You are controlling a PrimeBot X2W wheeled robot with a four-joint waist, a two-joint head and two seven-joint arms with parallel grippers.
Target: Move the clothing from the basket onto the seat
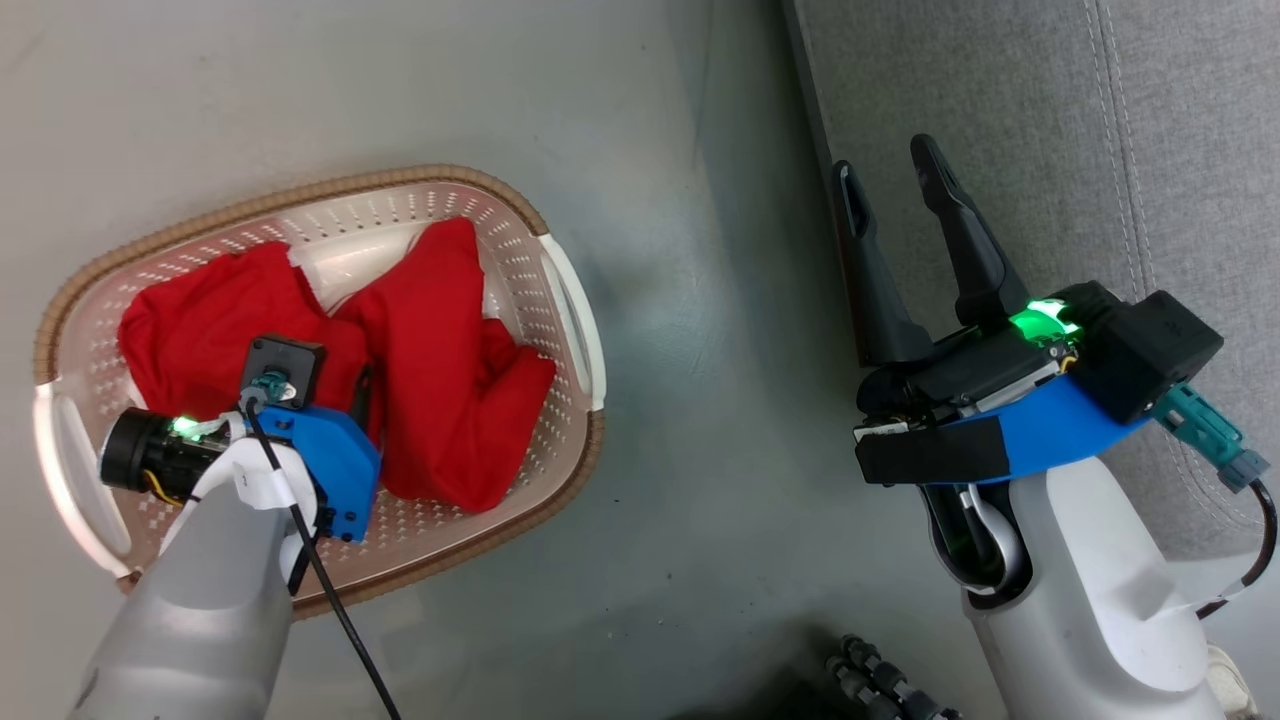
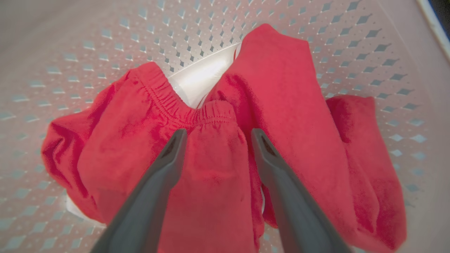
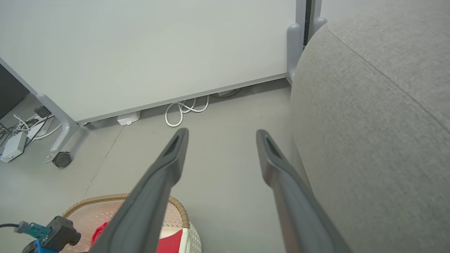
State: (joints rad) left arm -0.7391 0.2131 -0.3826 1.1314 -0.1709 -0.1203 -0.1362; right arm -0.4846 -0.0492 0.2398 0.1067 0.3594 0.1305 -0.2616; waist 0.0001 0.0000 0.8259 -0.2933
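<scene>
Grey floor (image 1: 680,400) carries the basket (image 1: 300,190) at your left, the clothing (image 1: 440,380) heaped inside it; the seat (image 1: 1000,100) is at the right, the right gripper (image 1: 885,160) spread and empty by its edge. From the left wrist, the left gripper (image 2: 218,135) hangs spread over the red waistband (image 2: 211,114): drop straight, pinch a thick fold. The right wrist faces a white panel (image 3: 140,52) beyond the seat.

The left arm (image 1: 200,580) hides part of the clothing (image 1: 440,350); the edge crops the seat (image 1: 1000,100).

Grey floor (image 1: 700,300), white panel (image 3: 140,52), perhaps whiteboard
</scene>
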